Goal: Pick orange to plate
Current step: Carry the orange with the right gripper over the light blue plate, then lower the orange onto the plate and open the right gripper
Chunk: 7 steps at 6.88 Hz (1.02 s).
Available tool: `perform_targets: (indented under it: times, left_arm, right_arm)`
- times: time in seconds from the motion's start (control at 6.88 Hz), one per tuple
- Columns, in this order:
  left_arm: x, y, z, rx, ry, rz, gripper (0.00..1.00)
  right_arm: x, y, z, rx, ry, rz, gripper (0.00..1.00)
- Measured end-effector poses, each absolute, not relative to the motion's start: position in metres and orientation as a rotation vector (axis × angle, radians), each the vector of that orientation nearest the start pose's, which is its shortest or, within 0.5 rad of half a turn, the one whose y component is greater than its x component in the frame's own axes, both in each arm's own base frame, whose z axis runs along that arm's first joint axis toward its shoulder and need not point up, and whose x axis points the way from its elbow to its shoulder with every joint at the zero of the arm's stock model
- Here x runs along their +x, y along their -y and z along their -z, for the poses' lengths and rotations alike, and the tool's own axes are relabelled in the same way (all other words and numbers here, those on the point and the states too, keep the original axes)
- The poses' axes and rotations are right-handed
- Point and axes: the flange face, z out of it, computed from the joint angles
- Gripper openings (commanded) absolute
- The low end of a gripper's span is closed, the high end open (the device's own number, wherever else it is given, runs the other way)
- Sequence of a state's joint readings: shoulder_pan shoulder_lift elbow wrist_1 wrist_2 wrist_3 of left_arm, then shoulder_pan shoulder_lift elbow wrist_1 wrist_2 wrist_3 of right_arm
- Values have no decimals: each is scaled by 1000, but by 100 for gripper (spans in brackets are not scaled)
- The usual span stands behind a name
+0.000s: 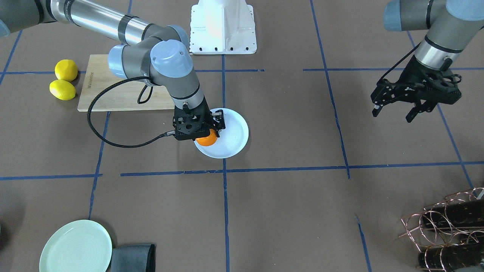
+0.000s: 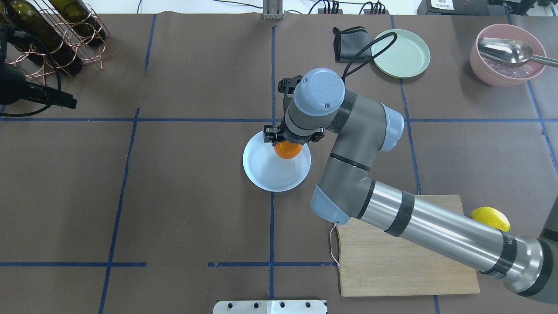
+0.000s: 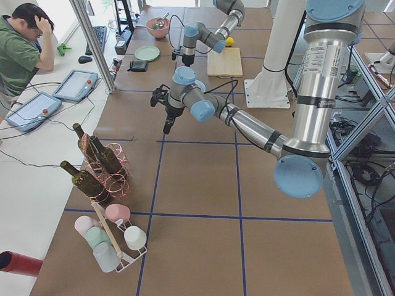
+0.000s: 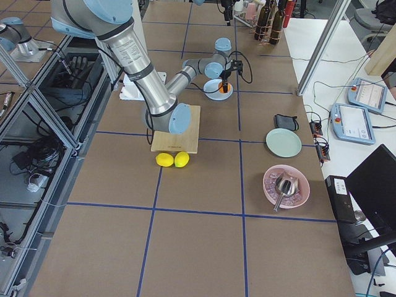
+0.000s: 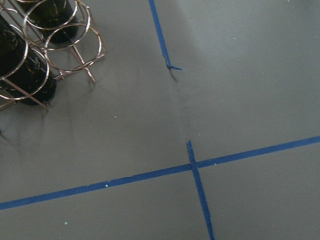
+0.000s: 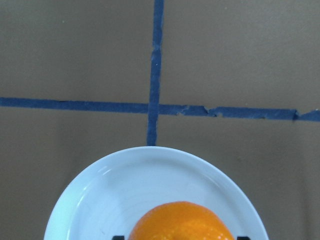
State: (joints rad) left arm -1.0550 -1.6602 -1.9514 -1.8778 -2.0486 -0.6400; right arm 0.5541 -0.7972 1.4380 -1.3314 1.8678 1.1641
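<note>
Table: brown table (image 1: 287, 211) crossed by blue tape lines; a man (image 3: 18, 49) sits at a side desk.
Right claw (image 1: 204, 133): clamped on the orange (image 1: 207, 140).
Orange: in the claw, right over the pale plate (image 1: 234, 132); whether it touches the plate cannot be told.
Left claw (image 1: 393, 113): fingers apart, well away from the plate.
Pink bowl (image 2: 481, 72): holds a metal spoon (image 2: 505, 50), far from both claws.
Count: one orange, two lemons (image 1: 66, 70), two plates counting the green plate (image 1: 75, 247), one wooden board (image 1: 113, 90).
</note>
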Motion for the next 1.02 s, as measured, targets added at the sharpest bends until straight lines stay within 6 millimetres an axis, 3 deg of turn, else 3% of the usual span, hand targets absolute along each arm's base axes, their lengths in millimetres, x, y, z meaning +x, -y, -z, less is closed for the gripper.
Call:
perform_targets:
  times: [0.15,0.29,0.73,1.02]
  left_arm:
    - [173,498,-412,384,-780,-65,100]
    - [170,500,-419,375,-772,-60,100]
    - [156,509,-437,357,-749,-26,100]
    - [151,514,-449,349,-731,-24,100]
  right_arm:
    - [-594,475,-216,156,893,4,60]
    - [-600,472,-215,154,890,9,100]
    - [-602,472,-197,157,874,-12,100]
    - [-580,477,-177,146,840,-29,100]
